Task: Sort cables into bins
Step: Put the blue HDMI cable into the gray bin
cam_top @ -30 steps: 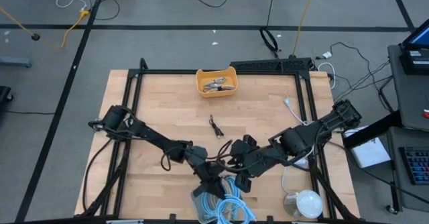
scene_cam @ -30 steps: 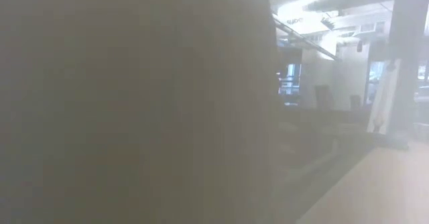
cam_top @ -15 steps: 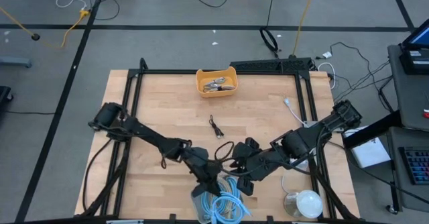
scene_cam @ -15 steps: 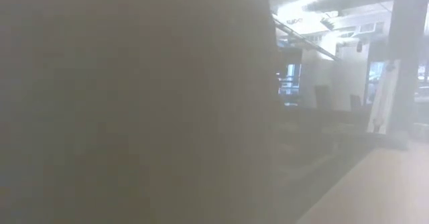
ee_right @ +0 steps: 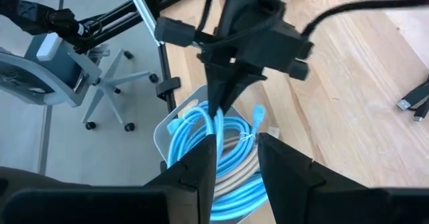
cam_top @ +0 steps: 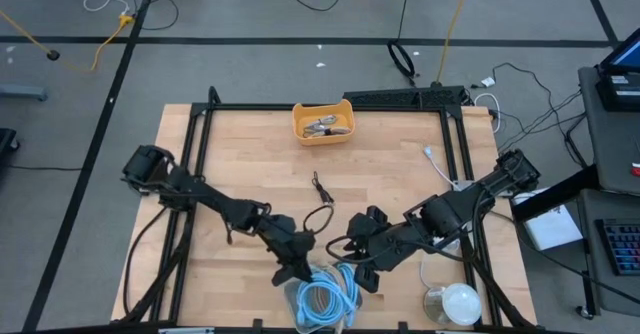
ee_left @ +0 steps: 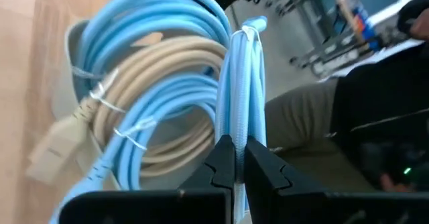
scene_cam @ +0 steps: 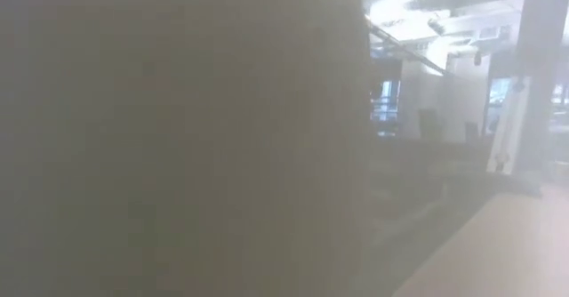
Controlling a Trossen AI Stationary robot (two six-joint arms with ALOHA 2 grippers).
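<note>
The left claw is clamped on a blue cable directly above the grey bin at the near edge of the surface. Blue coils and a beige cable lie in that bin. The right claw stands parted, holding nothing, just beside the bin.

I note a round white dome at the table's near right corner, a loose white cord beside the right frame, and an office chair on the floor.
</note>
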